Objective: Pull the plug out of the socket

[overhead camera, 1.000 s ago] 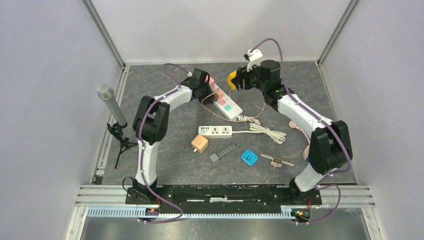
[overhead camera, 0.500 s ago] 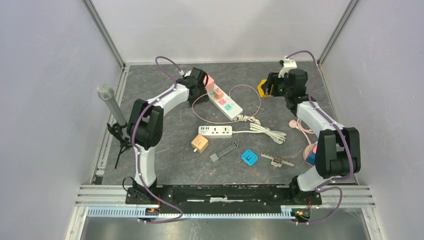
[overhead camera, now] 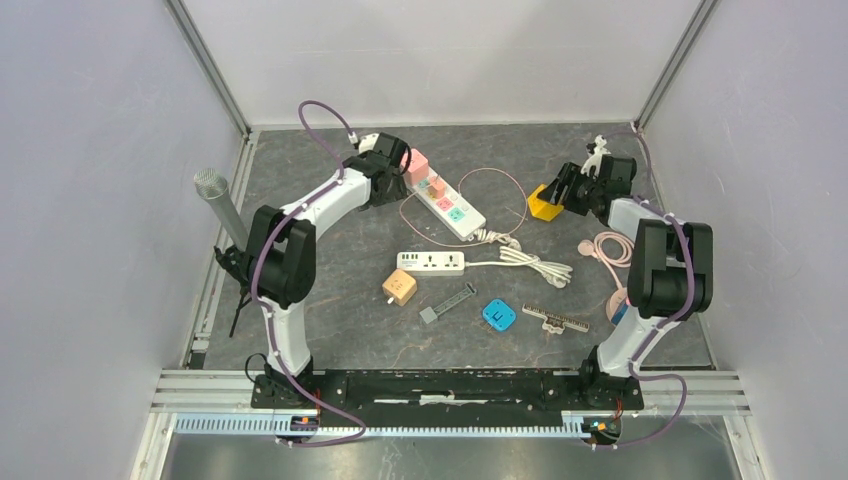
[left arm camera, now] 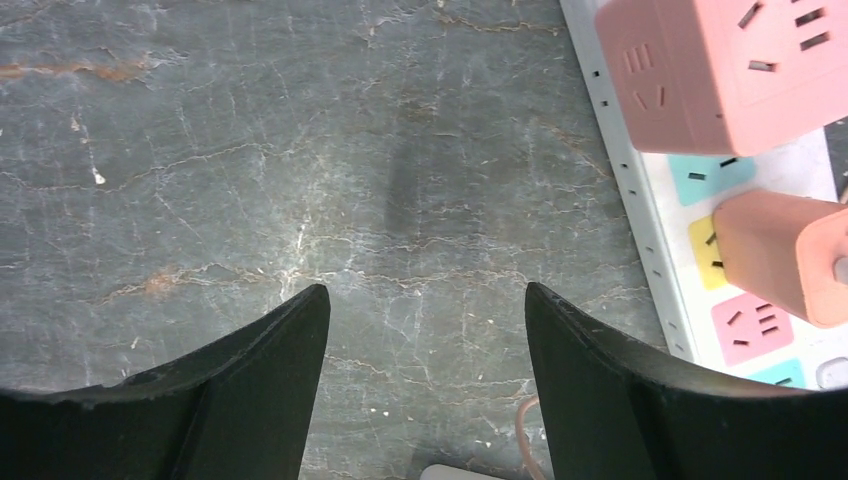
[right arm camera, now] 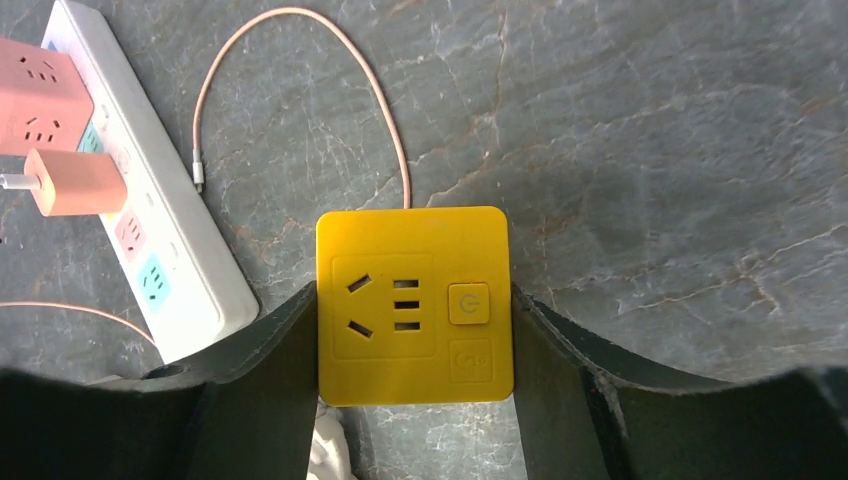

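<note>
The yellow plug (right arm camera: 413,305) is a square block with little holes and two buttons on its face. It is off the long white socket bar (right arm camera: 170,250) and well apart from it, over at the far right side of the counter (overhead camera: 330,300). I cannot tell if it touches the counter.

The right claw (right arm camera: 413,300) is grasping the yellow plug. One finger presses on each side of it.

A thin pink wire (right arm camera: 330,60) makes a loop on the counter between the yellow plug and the socket bar.

The socket bar lies slanted near the far middle of the counter. A big pink block (left arm camera: 720,70) sits on its far end. A small orange plug (left arm camera: 790,255) sits in the bar just beside the pink block.

The left claw (left arm camera: 427,300) is just beside the socket bar, on its left. It is released, with its fingers spread and only bare counter between them. It is not touching the bar.

Nearer to the arms lies a second white socket bar (overhead camera: 431,262) with a bunched white cord (overhead camera: 535,265). In front of that are a tan cube (overhead camera: 400,287) and a blue square (overhead camera: 498,315). A grey microphone (overhead camera: 222,205) stands at the left edge.
</note>
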Robot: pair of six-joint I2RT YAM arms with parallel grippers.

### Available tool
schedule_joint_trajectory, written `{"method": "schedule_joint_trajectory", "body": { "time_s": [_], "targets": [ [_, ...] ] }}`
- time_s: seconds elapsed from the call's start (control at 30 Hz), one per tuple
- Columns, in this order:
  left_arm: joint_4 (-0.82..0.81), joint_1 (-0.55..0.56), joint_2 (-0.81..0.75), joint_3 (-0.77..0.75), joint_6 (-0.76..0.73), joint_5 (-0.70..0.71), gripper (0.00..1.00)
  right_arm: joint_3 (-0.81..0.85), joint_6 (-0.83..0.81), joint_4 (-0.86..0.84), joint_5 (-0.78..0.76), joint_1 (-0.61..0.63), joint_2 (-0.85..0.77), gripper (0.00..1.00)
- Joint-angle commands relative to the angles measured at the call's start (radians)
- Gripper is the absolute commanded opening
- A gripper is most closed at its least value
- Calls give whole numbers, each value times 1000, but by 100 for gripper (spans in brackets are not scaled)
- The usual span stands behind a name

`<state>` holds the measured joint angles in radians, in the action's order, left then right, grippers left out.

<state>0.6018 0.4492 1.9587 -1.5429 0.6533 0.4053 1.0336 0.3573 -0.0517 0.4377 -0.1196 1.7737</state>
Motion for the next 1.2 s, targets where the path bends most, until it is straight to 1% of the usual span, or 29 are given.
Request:
{"method": "schedule_joint_trajectory", "body": {
  "time_s": [0.0,0.07,0.13,0.2,0.33,0.43,0.6,0.77,0.9,1.0,1.07,1.17],
  "targets": [
    [10,-3,-78,10,-32,77,79,19,29,-13,41,-17,3,22],
    [-5,-3,-125,34,-30,117,79,19,23,-11,28,-36,11,38],
    [-45,-3,-183,77,-38,155,81,23,13,3,9,-54,16,56],
    [-80,-2,-235,109,-48,181,86,22,1,9,-7,-60,9,69],
    [-110,-2,-299,124,-68,204,95,26,-20,-9,-5,-60,-16,79],
    [-104,-4,-310,103,-78,208,100,48,-46,18,-43,-60,-32,88],
    [-77,-6,-332,82,-93,211,100,31,-80,33,-154,-55,-122,90],
    [-43,-19,-356,80,-91,193,100,13,-144,20,-154,3,-215,89],
    [-39,-20,-381,104,-70,145,100,-4,-197,-21,-140,129,-259,88],
    [-42,-29,-387,122,-38,61,100,-33,-213,-95,-134,250,-274,88],
    [-56,-33,-382,132,-33,-6,100,-44,-195,-156,-140,324,-260,88],
    [-62,-32,-375,139,-11,-85,100,-29,-156,-239,-168,424,-198,87]
  ]
}}
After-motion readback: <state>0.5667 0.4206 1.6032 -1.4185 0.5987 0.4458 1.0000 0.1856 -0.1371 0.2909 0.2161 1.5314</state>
